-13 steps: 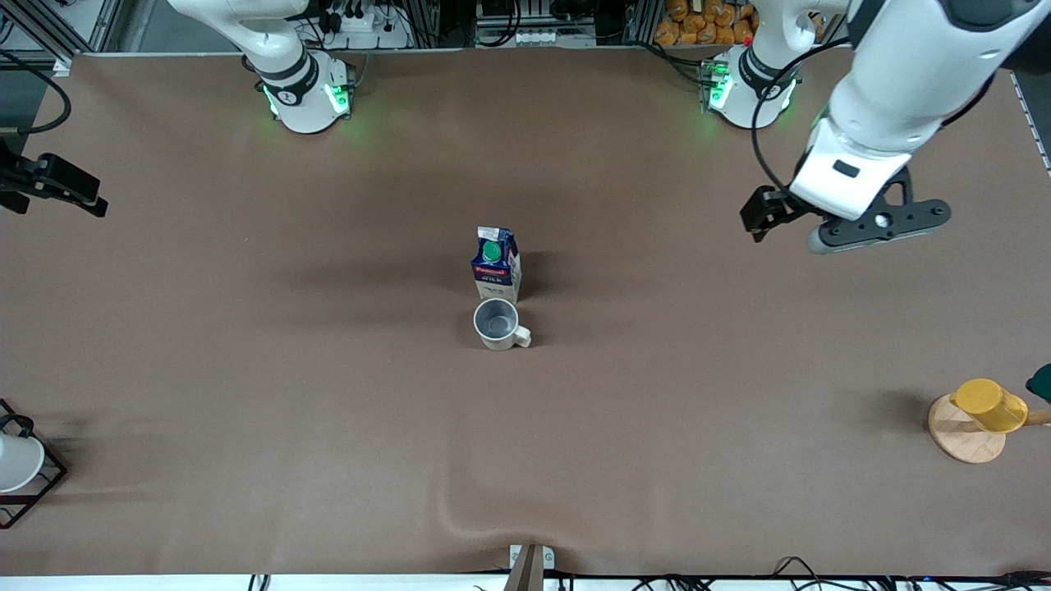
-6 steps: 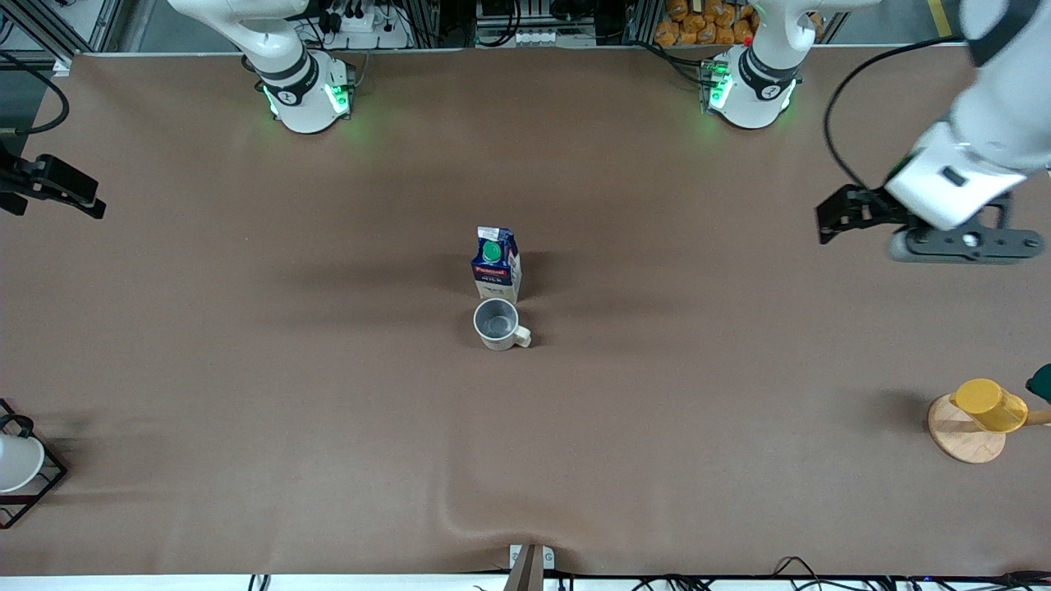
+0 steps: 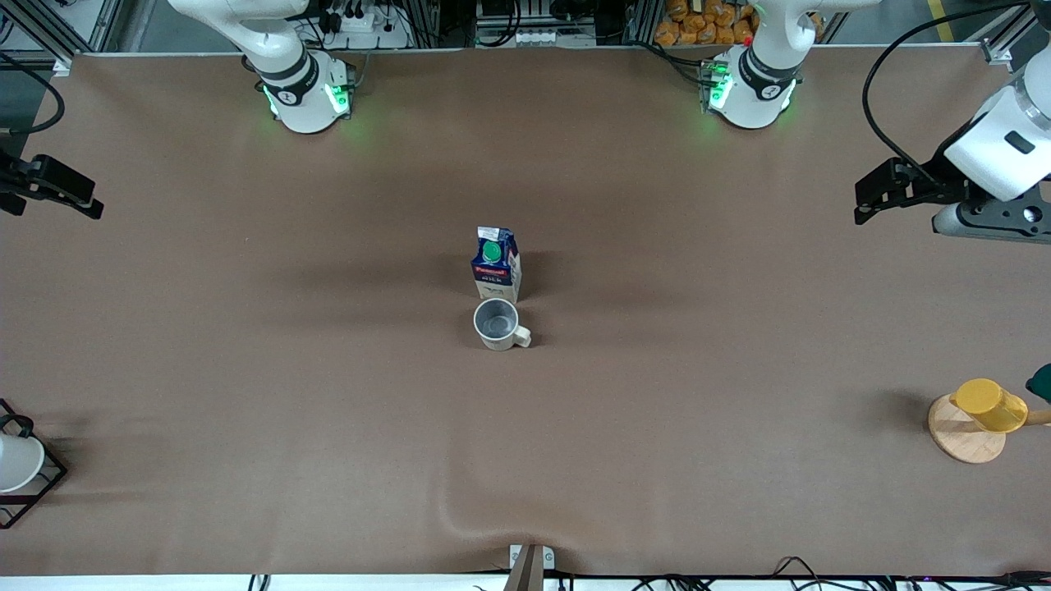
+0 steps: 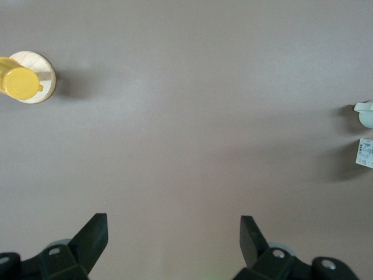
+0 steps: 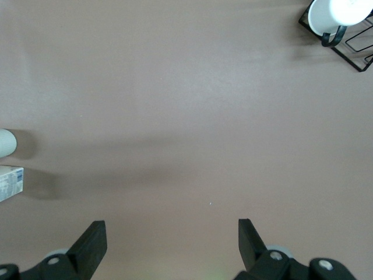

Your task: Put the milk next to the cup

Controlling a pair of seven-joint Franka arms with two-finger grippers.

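Over the last second the left arm has swung away from the middle of the table (image 3: 246,410) toward its own end, and the left gripper (image 4: 173,240) now hangs high over bare table near that edge, its 2 fingers (image 4: 93,236) wide apart with nothing between them. Nothing else has shifted: milk and cup stand exactly where they stood.

The milk (image 3: 496,264) is upright at the centre of the table, green cap up, and the cup (image 3: 497,323) sits just beside it, a little nearer the front camera, handle turned toward the left arm's end. Whether the 2 touch cannot be told; at most a sliver of gap separates them. In the left wrist view both show only as slivers at the picture's edge.

The right gripper (image 5: 172,240) waits over bare table at the right arm's end, its fingers (image 5: 93,239) also spread and empty.

By the look of it the placing is already done and this is the retreat step: the carton is released, standing, and next to the mug. The next move calls for little more than parking the left arm clear, keeping it high enough to pass the yellow cup (image 3: 989,405) on its wooden disc (image 3: 961,435) at that end. A white cup (image 3: 16,461) in a black wire rack (image 3: 45,484) stands at the right arm's end.
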